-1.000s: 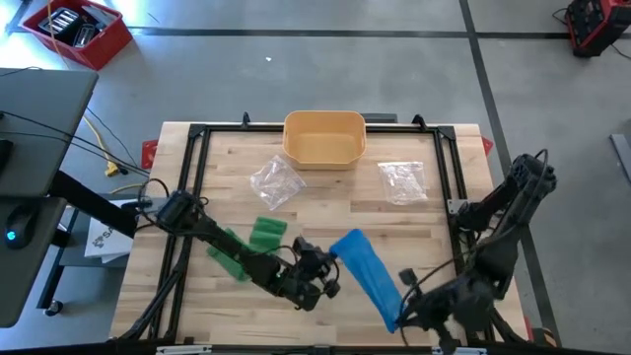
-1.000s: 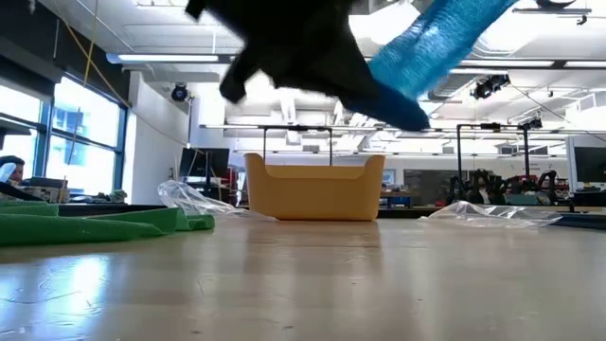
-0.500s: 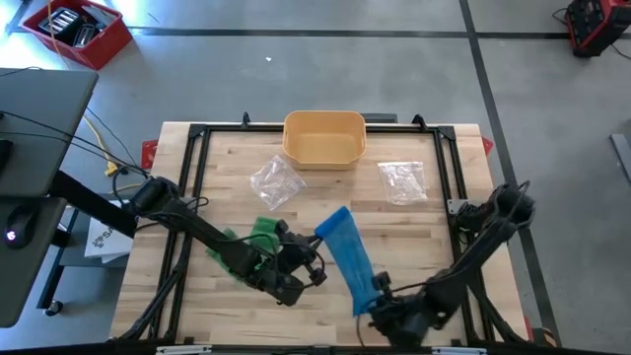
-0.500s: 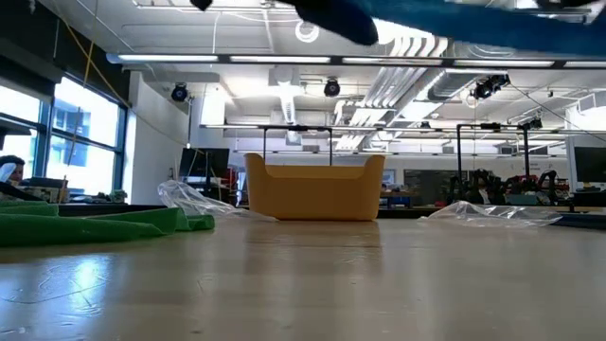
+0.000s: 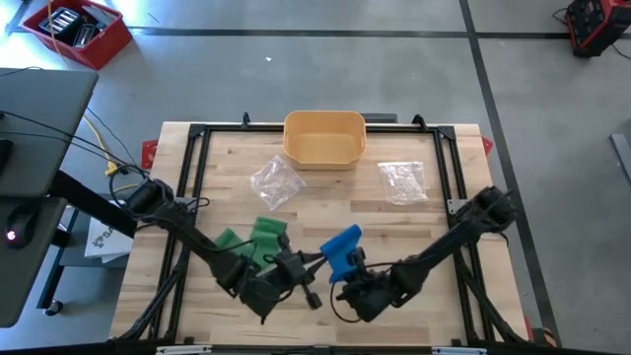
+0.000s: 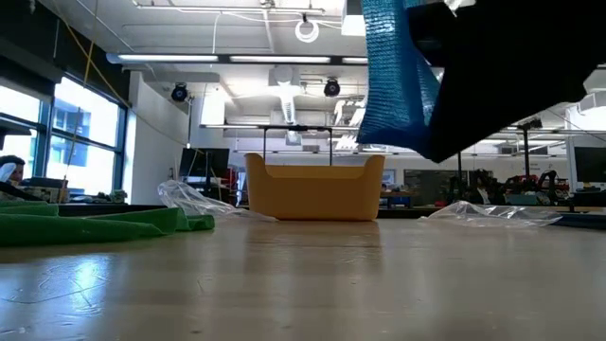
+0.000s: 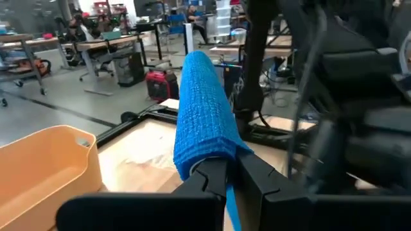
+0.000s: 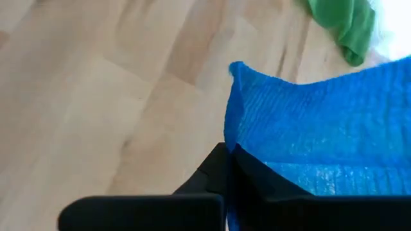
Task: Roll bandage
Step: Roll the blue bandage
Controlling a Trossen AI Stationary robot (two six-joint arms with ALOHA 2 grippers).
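The work surface is a light wooden table (image 5: 325,197) bordered by a black frame, standing on a grey floor; the low view looks past it into a large workshop hall with ceiling lights and further benches.

The blue bandage (image 5: 343,248) is held off the table near its front middle, between the two arms. In the low view it hangs as a folded blue mesh strip (image 6: 393,80) above the tabletop, not touching the wood.

The left gripper (image 5: 317,258) sits just left of the bandage. In the left wrist view its fingers (image 7: 212,176) are pressed together on the lower end of the strip (image 7: 202,109), which rises away from them as a rounded fold.

The right gripper (image 5: 347,268) comes in from the right and meets the bandage from the front edge side. In the right wrist view its jaws are closed on the edge of the blue fabric (image 8: 308,122), pinching it above bare wood.

Just behind the left arm lie green bandages (image 5: 258,240), flat on the table. Farther back rest two clear plastic bags (image 5: 276,181) (image 5: 402,180), well apart from each other. A tan bin (image 5: 324,138) stands at the middle of the far edge.
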